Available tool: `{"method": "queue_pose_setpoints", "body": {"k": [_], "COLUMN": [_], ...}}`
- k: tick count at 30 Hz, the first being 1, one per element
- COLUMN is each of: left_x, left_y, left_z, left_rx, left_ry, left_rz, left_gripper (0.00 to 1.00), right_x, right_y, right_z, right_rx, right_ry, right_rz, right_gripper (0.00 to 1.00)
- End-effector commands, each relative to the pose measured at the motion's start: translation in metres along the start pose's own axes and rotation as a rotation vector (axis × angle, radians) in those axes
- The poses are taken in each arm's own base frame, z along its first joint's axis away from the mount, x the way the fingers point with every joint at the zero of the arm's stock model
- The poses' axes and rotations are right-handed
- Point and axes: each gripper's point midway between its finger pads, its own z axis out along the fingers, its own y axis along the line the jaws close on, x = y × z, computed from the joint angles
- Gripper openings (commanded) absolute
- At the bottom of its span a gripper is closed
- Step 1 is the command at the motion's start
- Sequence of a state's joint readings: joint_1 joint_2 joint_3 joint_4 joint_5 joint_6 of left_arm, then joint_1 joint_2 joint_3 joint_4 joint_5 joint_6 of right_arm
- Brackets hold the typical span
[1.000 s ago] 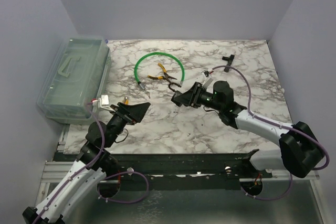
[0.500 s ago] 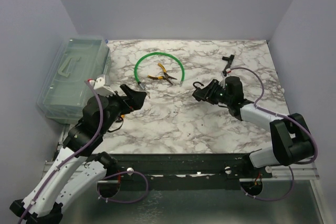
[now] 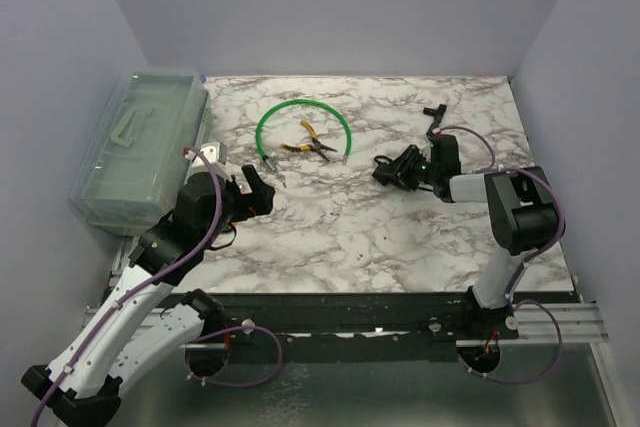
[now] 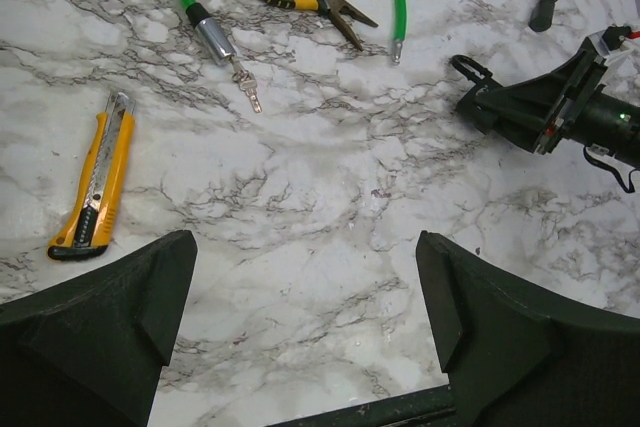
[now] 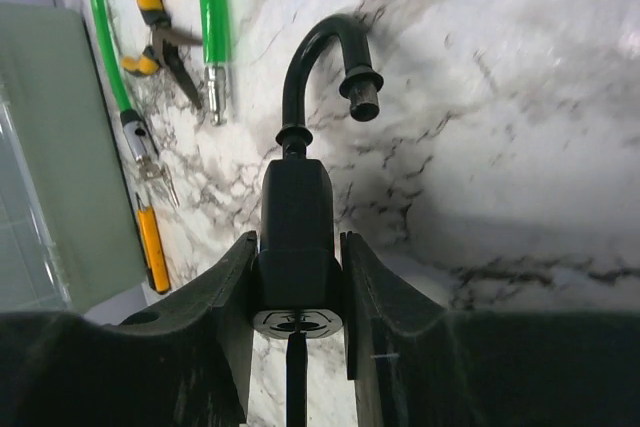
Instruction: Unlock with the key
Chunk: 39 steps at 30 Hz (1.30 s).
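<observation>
My right gripper (image 3: 403,169) is shut on the body of the black padlock (image 3: 390,171), held just above the marble at right of centre. In the right wrist view the padlock (image 5: 296,202) sits squeezed between both fingers, keyhole face toward the camera. Its shackle (image 5: 312,47) stands swung open with one end free. The key (image 4: 249,95), small and silvery, lies on the marble beside the silver end of the green cable (image 4: 212,39); the key (image 3: 280,179) is apart from both grippers. My left gripper (image 4: 305,287) is open and empty above bare marble, near the left arm's base (image 3: 256,193).
Yellow-handled pliers (image 3: 308,145) lie inside the green cable loop (image 3: 300,105). A yellow utility knife (image 4: 95,182) lies left of the key. A clear lidded box (image 3: 140,147) fills the left edge. A small black part (image 3: 433,113) sits at the back right.
My right arm has carried the padlock from the table's middle toward the right and folded back. My left arm has shifted slightly, its jaws opening to full width.
</observation>
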State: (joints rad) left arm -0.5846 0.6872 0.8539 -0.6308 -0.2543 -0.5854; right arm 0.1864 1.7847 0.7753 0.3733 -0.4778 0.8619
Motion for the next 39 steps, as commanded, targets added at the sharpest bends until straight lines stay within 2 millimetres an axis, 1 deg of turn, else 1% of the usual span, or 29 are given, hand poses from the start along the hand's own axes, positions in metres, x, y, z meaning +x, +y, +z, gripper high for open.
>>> {"method": "queue_pose_setpoints", "body": {"k": [1,3,7,11,15,21,26,28,30,35,36,39], "left_x": [-0.001,-0.003,-0.003,-0.004,-0.004,-0.004,-0.005,-0.005,-0.006,-0.005,-0.006,-0.005], "left_y": [0.008,0.008,0.008,0.008,0.008,0.007,0.008,0.007,0.007,0.007,0.007,0.006], "left_z": [-0.002,-0.002,-0.002,-0.002,-0.003,-0.003,-0.004,-0.005,-0.005,-0.005,-0.005,-0.005], "left_rx": [-0.026,-0.026,-0.028,-0.026,-0.024,-0.019,-0.018,-0.015,-0.015,-0.015,-0.013,-0.012], "left_ry": [-0.022,-0.027,-0.029,-0.032,-0.035,-0.034,-0.039,-0.041,-0.042,-0.041,-0.043,-0.041], "left_rz": [0.029,0.03,0.038,0.039,0.039,0.039,0.037,0.037,0.037,0.036,0.036,0.037], "left_gripper": [0.99,0.99,0.99,0.99,0.99,0.99,0.99,0.99,0.99,0.99,0.99,0.99], "right_x": [-0.028,-0.031,-0.039,-0.042,-0.039,-0.034,-0.038,-0.041,-0.043,-0.053,-0.056,-0.067], "right_y": [0.027,0.026,0.016,0.01,0.001,-0.01,-0.024,-0.028,-0.033,-0.05,-0.052,-0.049], "right_z": [0.011,0.016,0.027,0.027,0.022,0.012,0.002,-0.003,-0.009,-0.026,-0.031,-0.043], "right_rx": [-0.138,-0.138,-0.109,-0.094,-0.056,-0.008,0.1,0.151,0.195,0.338,0.357,0.399], "right_ry": [-0.009,-0.006,-0.001,0.014,0.022,0.029,0.005,-0.007,-0.02,-0.069,-0.088,-0.14], "right_rz": [-0.002,0.008,0.052,0.103,0.159,0.205,0.178,0.15,0.114,0.029,0.006,-0.083], "right_gripper": [0.01,0.09,0.37,0.51,0.64,0.78,0.89,0.97,1.0,1.0,0.99,0.92]}}
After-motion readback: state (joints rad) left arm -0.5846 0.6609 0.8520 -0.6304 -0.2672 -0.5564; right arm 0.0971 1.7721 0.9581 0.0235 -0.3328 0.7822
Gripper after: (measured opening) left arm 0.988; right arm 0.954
